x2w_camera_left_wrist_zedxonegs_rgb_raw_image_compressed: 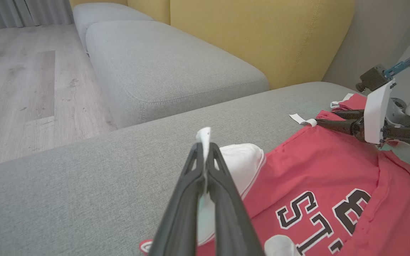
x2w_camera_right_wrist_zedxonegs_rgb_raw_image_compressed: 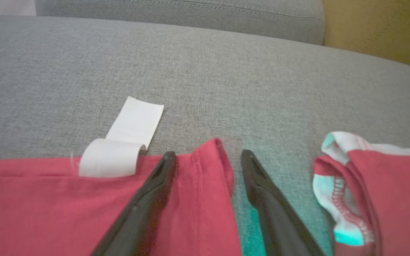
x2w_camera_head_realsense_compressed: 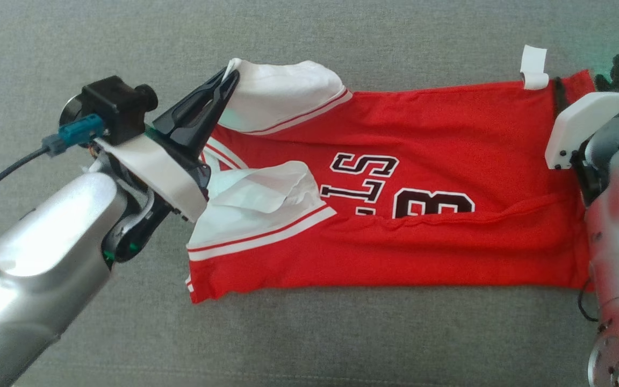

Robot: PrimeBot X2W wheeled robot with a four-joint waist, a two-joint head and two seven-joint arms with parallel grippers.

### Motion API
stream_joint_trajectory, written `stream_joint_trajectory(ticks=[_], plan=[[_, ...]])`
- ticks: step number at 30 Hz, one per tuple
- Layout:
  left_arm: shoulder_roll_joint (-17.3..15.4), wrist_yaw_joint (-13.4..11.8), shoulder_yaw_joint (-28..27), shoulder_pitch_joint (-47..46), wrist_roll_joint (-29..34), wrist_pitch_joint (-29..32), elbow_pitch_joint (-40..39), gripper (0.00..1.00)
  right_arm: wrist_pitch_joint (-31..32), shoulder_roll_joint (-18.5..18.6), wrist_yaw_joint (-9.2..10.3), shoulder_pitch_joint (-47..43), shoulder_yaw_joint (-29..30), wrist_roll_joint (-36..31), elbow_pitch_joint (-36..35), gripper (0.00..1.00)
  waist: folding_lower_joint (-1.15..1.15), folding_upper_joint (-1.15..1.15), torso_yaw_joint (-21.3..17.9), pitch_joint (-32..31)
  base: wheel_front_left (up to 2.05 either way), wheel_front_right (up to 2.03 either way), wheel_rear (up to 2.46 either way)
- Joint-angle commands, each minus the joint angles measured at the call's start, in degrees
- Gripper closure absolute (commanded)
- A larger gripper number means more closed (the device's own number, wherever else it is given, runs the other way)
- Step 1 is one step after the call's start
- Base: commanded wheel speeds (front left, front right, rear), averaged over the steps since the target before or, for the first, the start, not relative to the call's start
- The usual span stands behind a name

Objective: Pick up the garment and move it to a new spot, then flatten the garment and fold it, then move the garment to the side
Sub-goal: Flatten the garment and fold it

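Black letters [x2w_camera_head_realsense_compressed: 353, 192] — "LS" and part of another — and a large, partly hidden number on the red garment [x2w_camera_head_realsense_compressed: 449, 134]

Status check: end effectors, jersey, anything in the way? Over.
Left end effector shut on white edge of jersey. Right end effector open, astride red hem corner. Jersey partly folded on grey cushion. Nothing in the way.

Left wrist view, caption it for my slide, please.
Left fingers clamp the white sleeve of a red jersey on a grey sofa cushion.

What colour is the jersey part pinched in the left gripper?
The flap is white with red-striped edging; best in the head view.
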State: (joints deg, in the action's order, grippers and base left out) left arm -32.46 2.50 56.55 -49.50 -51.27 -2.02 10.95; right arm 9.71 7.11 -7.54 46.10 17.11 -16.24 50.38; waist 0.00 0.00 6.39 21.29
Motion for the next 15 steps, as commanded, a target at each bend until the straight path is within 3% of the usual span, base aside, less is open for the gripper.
stream_joint_trajectory(ticks=[1, 8, 15], plan=[[-2.91, -0.50, -2.23, -1.69, -0.08, 0.02, -0.79, 1.00, -1.02, 0.21, 0.05, 1.19, -1.32, -0.81, 1.13, 1.00, 0.00, 0.00, -0.16, -0.51, 0.00, 0.00, 0.00], [-3.84, -2.51, -2.76, -2.39, 0.81, 0.06, 1.90, 1.00, -7.67, 0.20, 0.05, 5.88, -4.79, 0.18, 5.12, 1.00, 0.00, 0.00, -1.96, -2.85, 0.00, 0.00, 0.00], [-3.90, -2.36, -4.10, -5.80, 1.28, -0.48, 6.91, 1.00, -12.27, -0.06, 0.05, 10.85, -10.47, 5.47, 7.54, 1.00, 0.00, 0.00, -3.98, -3.67, 0.00, 0.00, 0.00]])
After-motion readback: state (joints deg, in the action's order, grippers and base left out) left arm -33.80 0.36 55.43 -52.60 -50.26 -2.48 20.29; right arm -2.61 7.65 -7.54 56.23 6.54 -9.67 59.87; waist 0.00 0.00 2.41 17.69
